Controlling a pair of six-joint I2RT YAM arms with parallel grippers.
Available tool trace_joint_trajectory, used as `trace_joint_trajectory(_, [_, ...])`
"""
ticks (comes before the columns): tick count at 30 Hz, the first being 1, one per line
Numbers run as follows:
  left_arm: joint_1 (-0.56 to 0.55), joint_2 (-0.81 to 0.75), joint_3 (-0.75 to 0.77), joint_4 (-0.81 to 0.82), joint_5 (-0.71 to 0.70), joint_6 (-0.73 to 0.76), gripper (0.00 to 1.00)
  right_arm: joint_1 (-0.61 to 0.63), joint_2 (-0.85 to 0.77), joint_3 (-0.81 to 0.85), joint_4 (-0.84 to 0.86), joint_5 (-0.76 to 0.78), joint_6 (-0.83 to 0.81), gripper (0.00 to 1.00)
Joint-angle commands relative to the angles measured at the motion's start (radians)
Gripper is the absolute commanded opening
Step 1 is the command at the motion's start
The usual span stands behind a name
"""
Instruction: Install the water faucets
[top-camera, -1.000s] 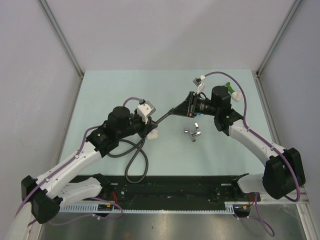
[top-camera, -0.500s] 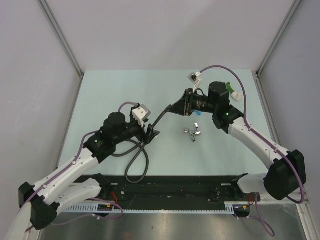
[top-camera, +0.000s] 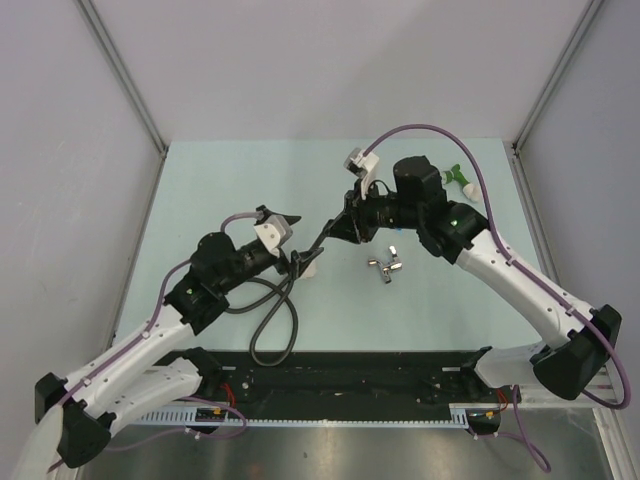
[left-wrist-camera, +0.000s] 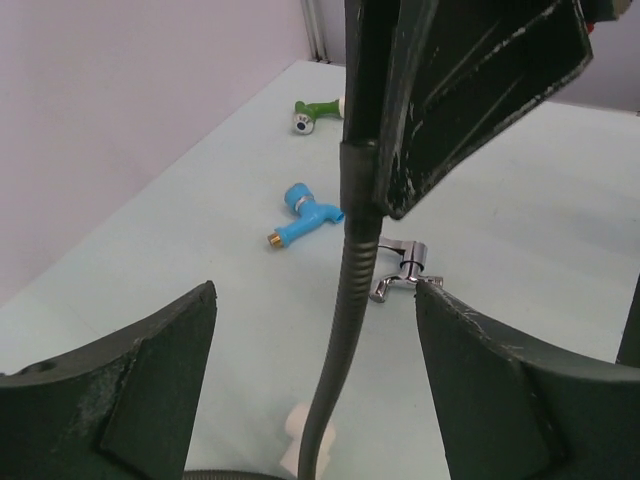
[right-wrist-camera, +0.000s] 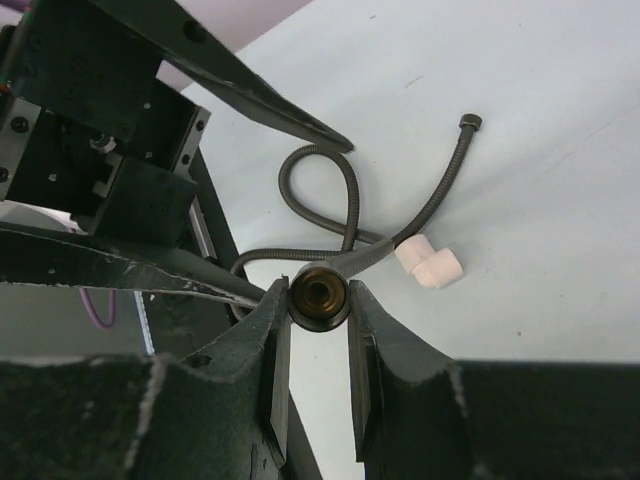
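no text, labels, brands, numbers or signs can be read on anything in these views.

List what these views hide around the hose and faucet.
- Chrome faucet: in the left wrist view the black hose covers one end; in the top view it is too small for detail.
- Blue tap: mostly hidden in the top view, under the right arm.
- White elbow: in the left wrist view the hose hides part.

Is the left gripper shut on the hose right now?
Open: left gripper fingers stand wide apart in its wrist view; the hose runs between them.
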Motion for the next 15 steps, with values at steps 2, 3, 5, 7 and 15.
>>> trace_joint_trajectory(2, [0.0, 0.058, 0.067, 0.086, 0.098, 0.105, 0.81, 0.061, 0.024, 0.107, -0.112, 0.068, -0.103, 0.0])
trace_joint_trajectory(3, [-0.001, 0.068, 0.073, 0.096, 0.101, 0.105, 0.78, 0.066, 0.029, 0.113, -0.117, 0.077, -0.103, 0.0])
trace_joint_trajectory(5, [-0.009, 0.082, 0.075, 0.108, 0.098, 0.103, 0.76, 0.078, 0.033, 0.127, -0.121, 0.079, -0.103, 0.0])
trace_joint_trajectory(7, [-0.015, 0.086, 0.069, 0.14, 0.084, 0.102, 0.72, 0.084, 0.035, 0.131, -0.121, 0.076, -0.103, 0.0])
trace_joint_trajectory(15, [-0.053, 0.08, 0.026, 0.271, 0.038, 0.066, 0.55, 0.089, 0.047, 0.139, -0.117, 0.074, -0.055, 0.0])
